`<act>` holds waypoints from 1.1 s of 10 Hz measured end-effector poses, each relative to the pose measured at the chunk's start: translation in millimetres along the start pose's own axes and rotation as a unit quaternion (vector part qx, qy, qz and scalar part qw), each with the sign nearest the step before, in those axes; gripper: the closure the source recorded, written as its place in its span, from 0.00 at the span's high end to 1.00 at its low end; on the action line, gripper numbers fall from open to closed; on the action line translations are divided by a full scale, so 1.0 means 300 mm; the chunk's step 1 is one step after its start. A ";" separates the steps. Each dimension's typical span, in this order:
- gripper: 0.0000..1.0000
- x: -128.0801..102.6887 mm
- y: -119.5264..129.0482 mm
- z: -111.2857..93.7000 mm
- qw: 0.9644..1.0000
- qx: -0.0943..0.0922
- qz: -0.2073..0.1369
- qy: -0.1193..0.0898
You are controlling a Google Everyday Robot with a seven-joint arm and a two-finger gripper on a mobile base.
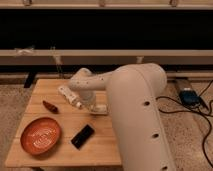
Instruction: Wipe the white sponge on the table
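Plate of orange ribbed ware (41,135), bare, on pale plank-topped wooden counter (45,90) before dark backdrop; white arm's gripper (96,107) at counter centre, jaws closed on small off-white sponge block (101,109).

White sponge (101,108): sm. off-white block, flat on table (47,91), frame ctr, at closed gripper (94,105) tip. Table: pale plank wood, lower left.

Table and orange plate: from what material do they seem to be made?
The table looks like pale matte wood: plank seams run along its top. The orange plate has a smooth face with pale rings; ceramic or plastic, I cannot tell. The claw, shut, is low over the table at the white sponge.
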 end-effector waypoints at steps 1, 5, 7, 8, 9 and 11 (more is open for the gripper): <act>0.00 0.066 -0.030 -0.017 1.000 0.000 -0.010 0.012; 0.00 0.203 -0.184 -0.095 0.997 0.009 -0.064 0.044; 0.00 0.181 -0.264 -0.116 0.995 0.030 -0.080 0.047; 0.00 0.162 -0.310 -0.126 0.994 0.048 -0.088 0.044; 0.00 0.142 -0.331 -0.130 0.993 0.058 -0.092 0.041; 0.00 0.080 -0.370 -0.142 0.991 0.083 -0.099 0.033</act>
